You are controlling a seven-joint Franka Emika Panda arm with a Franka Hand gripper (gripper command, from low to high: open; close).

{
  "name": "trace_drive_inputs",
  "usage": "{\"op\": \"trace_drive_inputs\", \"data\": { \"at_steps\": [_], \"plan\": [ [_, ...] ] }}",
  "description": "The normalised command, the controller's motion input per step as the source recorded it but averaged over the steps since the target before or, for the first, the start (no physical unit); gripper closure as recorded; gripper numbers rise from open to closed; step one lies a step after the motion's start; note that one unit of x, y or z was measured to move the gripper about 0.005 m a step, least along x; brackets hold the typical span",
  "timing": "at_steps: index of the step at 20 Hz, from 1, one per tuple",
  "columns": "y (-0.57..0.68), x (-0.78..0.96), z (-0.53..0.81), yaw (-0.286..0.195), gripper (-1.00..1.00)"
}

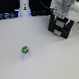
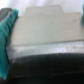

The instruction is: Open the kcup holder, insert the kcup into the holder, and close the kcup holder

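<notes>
The kcup stands alone on the white table, lower left of centre in the exterior view, its green and dark top up. In the upper right, the gripper sits at the top of the black kcup holder. Its jaws are wide open. The wrist view shows teal fingers flanking a blurred grey-and-black surface.

I read this as a lab or test room rather than a home. My arm works over a plain white bench that carries very little. Along the bench's far edge I see dark equipment and a white bottle-like object with a small blue light beside it.
</notes>
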Motion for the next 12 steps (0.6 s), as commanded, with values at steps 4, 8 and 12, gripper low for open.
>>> {"op": "trace_drive_inputs", "data": {
  "at_steps": [4, 8, 12],
  "plan": [
    [-0.25, 0.97, 0.2, -0.048, 1.0],
    [-0.26, 0.98, 0.12, -0.048, 1.0],
    [-0.26, 0.99, 0.16, -0.048, 1.0]
  ]
}}
